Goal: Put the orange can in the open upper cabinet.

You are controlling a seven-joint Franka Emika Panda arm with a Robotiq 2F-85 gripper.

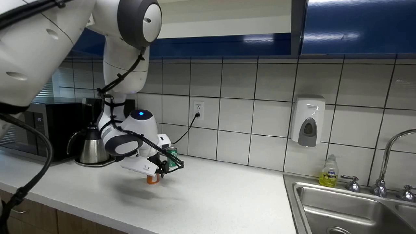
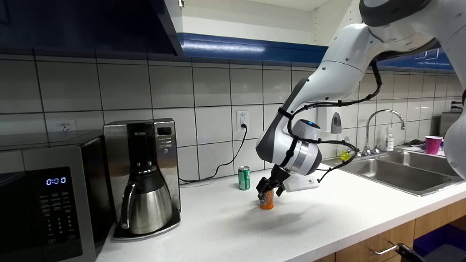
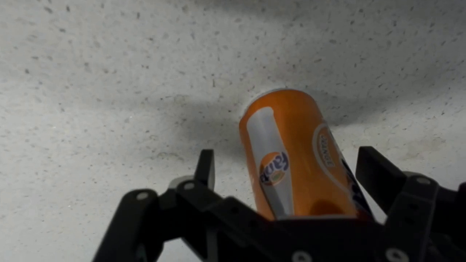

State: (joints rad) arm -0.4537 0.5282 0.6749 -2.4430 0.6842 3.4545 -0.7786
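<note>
The orange can (image 3: 291,145) stands upright on the counter, under and between my fingers; it also shows in both exterior views (image 1: 152,179) (image 2: 267,202), its upper part hidden by the gripper. My gripper (image 3: 285,156) is open around the can, tilted over it. In the wrist view a wide gap lies between the can and the left finger, and a narrow gap on the right. The gripper also shows in both exterior views (image 1: 162,171) (image 2: 270,193). The open upper cabinet (image 1: 224,45) (image 2: 251,47), with cream interior and blue lower edge, is on the wall above; its top is out of view.
A green can (image 2: 244,178) stands near the tiled wall behind the gripper. A coffee maker (image 2: 167,145) with steel carafe and a microwave (image 2: 87,174) stand at one end of the counter (image 2: 218,225). A sink (image 1: 292,195) and a soap dispenser (image 1: 308,120) are at the other end.
</note>
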